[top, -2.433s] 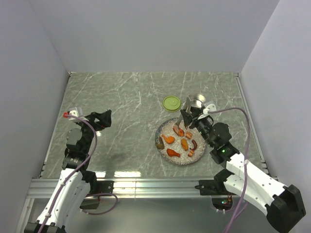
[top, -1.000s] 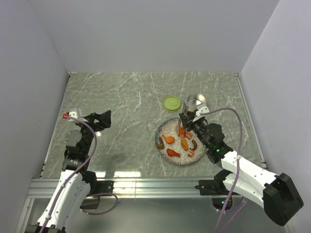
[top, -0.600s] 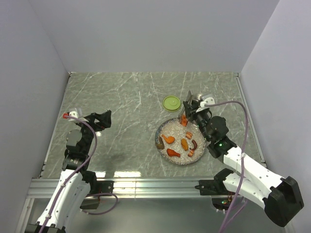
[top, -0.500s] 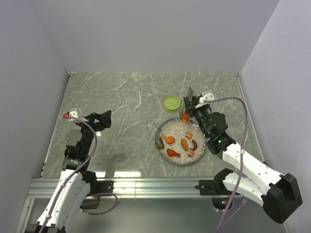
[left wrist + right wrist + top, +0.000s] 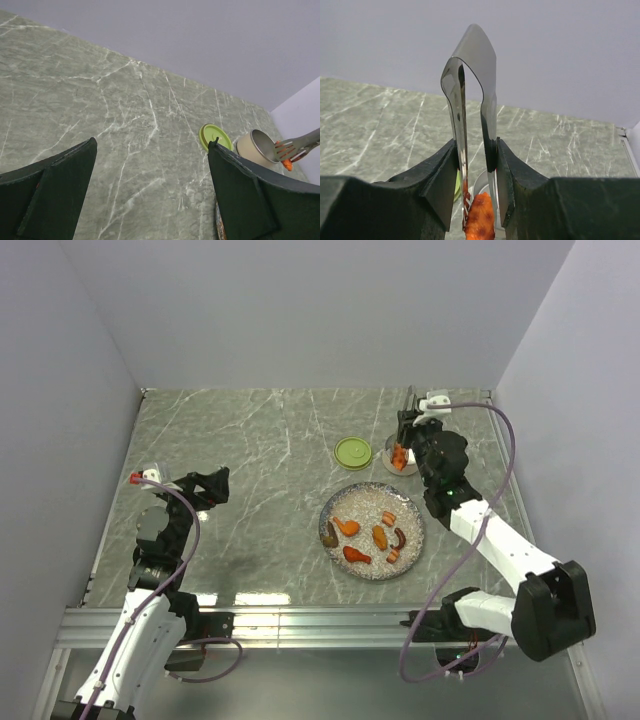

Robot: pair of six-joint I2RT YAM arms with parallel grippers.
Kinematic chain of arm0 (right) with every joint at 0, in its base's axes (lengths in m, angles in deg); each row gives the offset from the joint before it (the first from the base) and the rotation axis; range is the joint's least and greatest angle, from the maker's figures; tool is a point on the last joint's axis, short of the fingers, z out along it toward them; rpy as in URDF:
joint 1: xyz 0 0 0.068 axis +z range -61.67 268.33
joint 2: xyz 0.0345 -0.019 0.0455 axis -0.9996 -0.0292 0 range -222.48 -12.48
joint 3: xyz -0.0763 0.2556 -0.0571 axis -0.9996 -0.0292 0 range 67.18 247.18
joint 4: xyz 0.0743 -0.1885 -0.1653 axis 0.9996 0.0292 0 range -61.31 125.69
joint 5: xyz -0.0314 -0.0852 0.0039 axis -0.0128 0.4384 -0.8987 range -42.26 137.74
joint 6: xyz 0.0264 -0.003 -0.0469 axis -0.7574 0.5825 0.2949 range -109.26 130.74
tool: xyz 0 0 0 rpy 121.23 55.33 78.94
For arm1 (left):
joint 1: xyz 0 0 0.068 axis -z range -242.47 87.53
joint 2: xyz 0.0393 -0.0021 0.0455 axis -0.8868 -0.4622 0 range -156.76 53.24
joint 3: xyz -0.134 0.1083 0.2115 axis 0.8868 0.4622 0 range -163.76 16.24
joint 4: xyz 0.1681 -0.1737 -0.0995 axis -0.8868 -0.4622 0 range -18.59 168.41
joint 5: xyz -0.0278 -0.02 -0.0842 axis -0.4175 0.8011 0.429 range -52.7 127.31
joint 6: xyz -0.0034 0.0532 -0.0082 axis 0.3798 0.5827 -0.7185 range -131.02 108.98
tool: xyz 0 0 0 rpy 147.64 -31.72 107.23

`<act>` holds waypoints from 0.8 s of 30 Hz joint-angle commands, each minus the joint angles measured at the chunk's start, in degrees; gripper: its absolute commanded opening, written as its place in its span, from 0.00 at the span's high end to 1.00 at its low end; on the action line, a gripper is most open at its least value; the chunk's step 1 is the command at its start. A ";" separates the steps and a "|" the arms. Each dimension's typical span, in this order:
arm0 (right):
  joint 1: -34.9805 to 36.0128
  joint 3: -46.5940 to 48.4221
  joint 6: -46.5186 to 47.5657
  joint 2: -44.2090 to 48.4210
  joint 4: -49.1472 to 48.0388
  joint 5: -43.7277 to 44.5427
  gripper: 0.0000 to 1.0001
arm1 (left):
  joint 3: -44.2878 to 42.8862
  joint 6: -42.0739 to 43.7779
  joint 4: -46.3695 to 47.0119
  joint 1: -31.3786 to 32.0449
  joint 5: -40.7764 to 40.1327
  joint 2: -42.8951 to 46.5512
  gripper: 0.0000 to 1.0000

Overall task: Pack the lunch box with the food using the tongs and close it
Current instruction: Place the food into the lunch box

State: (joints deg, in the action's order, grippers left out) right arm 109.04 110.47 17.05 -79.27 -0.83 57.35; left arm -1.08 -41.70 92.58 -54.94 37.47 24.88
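My right gripper [image 5: 410,432] is shut on the tongs [image 5: 407,405], squeezing their two arms [image 5: 470,75] together between its fingers [image 5: 440,175]. The tong tips pinch one orange piece of food [image 5: 399,454] [image 5: 480,220], which hangs just over the open steel lunch box [image 5: 402,462] [image 5: 255,147]. The lime-green lid [image 5: 352,451] [image 5: 216,136] lies flat on the table left of the tin. Several more food pieces [image 5: 380,537] sit on the speckled plate [image 5: 362,502]. My left gripper [image 5: 213,486] [image 5: 155,192] stands open and empty, far to the left.
Grey walls close in the marble table on three sides. The back wall is close behind the tin. The metal rail carrying the arm bases [image 5: 300,620] runs along the near edge.
My right arm has lifted an orange piece off the plate with the tongs and carried it back and right to just above the tin. The left arm has not moved.
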 commanded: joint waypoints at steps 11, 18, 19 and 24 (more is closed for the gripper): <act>-4.89 10.85 1.60 -8.09 -0.28 -2.57 0.81 | 0.10 0.00 3.23 -0.23 0.98 -0.73 0.01; -5.68 13.40 1.52 -11.87 0.42 -2.22 0.72 | 0.18 0.00 3.14 -0.23 0.98 -0.73 0.01; -5.68 13.58 1.52 -12.23 0.43 -2.05 0.71 | 0.18 0.09 3.14 -0.23 0.98 -0.82 0.01; -5.85 14.81 1.96 -13.37 0.16 -1.61 0.57 | 0.10 0.09 3.23 -0.23 1.07 -0.82 0.01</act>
State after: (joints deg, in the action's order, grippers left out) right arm 103.77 121.05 17.97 -92.84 1.81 55.23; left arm -1.06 -41.70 92.78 -54.94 37.49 24.09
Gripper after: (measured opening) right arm 0.431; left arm 0.994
